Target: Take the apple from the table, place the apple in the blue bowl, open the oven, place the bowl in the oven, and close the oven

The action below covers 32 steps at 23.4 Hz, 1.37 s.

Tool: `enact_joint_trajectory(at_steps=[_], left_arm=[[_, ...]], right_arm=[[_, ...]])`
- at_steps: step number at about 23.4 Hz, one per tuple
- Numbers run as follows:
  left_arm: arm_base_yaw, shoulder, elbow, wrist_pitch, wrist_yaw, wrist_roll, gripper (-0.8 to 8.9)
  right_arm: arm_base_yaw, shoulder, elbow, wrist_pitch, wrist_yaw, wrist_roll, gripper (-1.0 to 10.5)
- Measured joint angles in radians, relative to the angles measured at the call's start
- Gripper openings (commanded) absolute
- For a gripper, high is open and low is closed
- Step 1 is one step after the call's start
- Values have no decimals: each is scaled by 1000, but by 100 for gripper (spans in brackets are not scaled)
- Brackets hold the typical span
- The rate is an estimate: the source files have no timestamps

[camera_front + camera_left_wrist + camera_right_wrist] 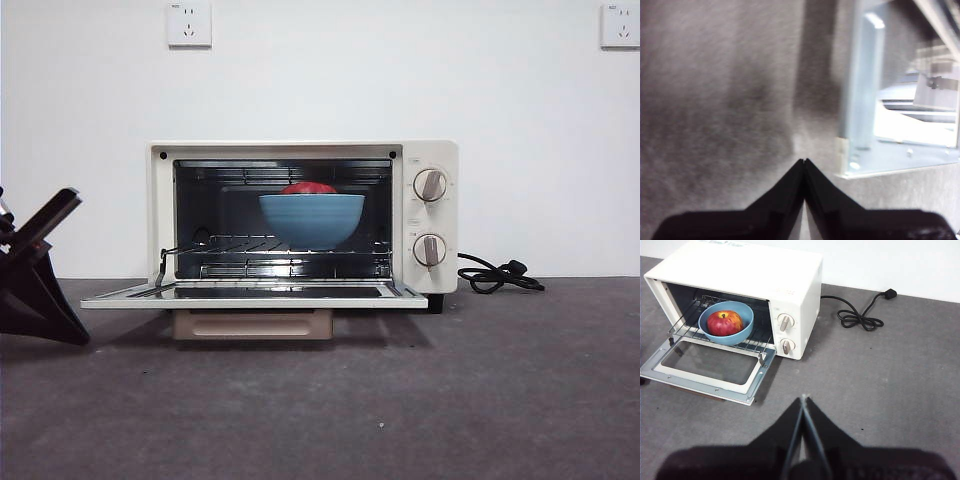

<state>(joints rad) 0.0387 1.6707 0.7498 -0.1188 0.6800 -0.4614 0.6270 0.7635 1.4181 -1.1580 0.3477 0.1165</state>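
1. Nearest the camera in the right wrist view, the right claw [803, 399] hangs above bare grey surface [900, 390], its two black jaws pressed together and holding nothing.
2. Ahead of that claw and off to one side, well apart from it, the oven [747, 275] stands with its door [710, 371] dropped flat, level with the surface.
3. Beyond the door from the claw, on the wire rack [757, 342] inside, sits the blue bowl [726, 323] with the apple [724, 322] resting in it.
4. Further off beside the oven, a black cord [855, 315] lies coiled on the surface.
5. Close to the left claw [804, 161], whose jaws are also pressed together and empty, one corner of the open door shows just beside the tips; that view is blurred.
6. Low at one side edge of the front view, this claw [40, 270] sits near the door's end, not touching it.
7. Only closing seems left. Judged from its metal frame and glass pane, the door is stiff and fairly light, swinging on a hinge.
8. The tan bar handle [252, 323] under the front edge looks like the best place to lift or push; the glass is likely slippery and breakable, so a gentle push suits it.
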Motion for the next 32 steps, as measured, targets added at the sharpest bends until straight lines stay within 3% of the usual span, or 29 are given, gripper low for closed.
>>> enact_joint_trajectory(at_steps=[18,32], left_arm=[[8,14,8,154,119,-160,-8],[7,14,207,150,170,-210,-8]], right_arm=[[0,0,0,0,0,4,-3],[0,0,0,0,-8,27,-3]])
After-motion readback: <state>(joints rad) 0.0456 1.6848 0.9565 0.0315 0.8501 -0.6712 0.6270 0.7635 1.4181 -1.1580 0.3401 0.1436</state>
